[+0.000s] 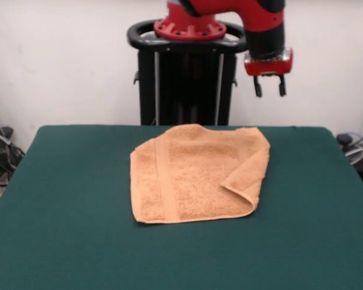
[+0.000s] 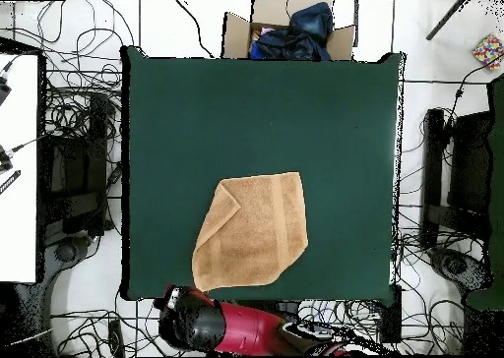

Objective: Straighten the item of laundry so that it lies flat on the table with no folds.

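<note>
The claw (image 1: pixel 270 86) is hanging high with its fingers apart, holding nothing. The towel (image 1: pixel 196 175) is lying on the table (image 1: pixel 60 241), at about 7 o'clock below the claw, its right corner folded over.

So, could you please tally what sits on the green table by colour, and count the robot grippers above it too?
Orange-tan terry-cloth towel, one corner folded over: 1
Dark green felt-topped table: 1
Red and black gripper, raised above the table's far edge, jaws apart and empty: 1
Total: 3
</note>
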